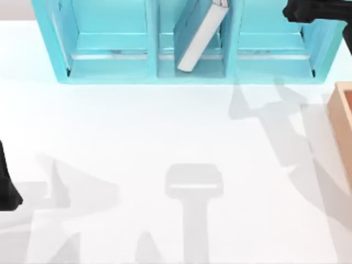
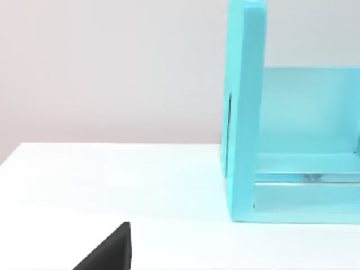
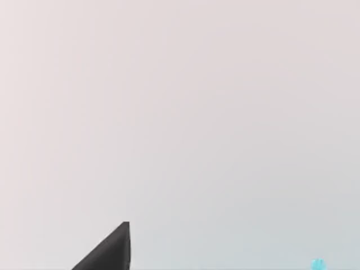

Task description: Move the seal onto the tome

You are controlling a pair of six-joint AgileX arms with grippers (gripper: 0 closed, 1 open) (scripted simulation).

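The tome [image 1: 201,33], a teal-covered book with white page edges, leans tilted inside the middle compartment of the teal shelf unit [image 1: 110,60] at the back of the table. The seal is out of view. My left gripper [image 1: 7,192] sits low at the table's left edge, far from the book. My right gripper [image 1: 314,11] hovers at the back right, over the shelf's right compartment. A black corner of each gripper shows in its own wrist view, the left gripper [image 2: 109,253] and the right gripper [image 3: 109,250].
A tan open box [image 1: 342,124] stands at the right edge of the table. The shelf's left end wall [image 2: 244,112] rises in the left wrist view, with white tabletop [image 2: 112,180] in front of it. Arm shadows fall across the white middle of the table [image 1: 165,137].
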